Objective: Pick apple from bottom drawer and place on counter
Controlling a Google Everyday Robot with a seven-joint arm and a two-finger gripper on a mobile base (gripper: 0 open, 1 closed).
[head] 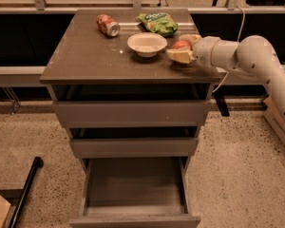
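The red apple (181, 45) sits between the cream fingers of my gripper (184, 47), low over the right side of the counter (90, 56), just right of the white bowl. The gripper is opening around the apple. I cannot tell whether the apple touches the counter. The white arm reaches in from the right. The bottom drawer (135, 217) is pulled fully open below the other two, and its inside looks empty.
A white bowl (147, 44) stands mid-counter. A red-orange soda can (108, 25) lies at the back left and a green snack bag (157, 23) at the back. The two upper drawers are slightly open. A black bar (26, 186) lies on the floor at left.
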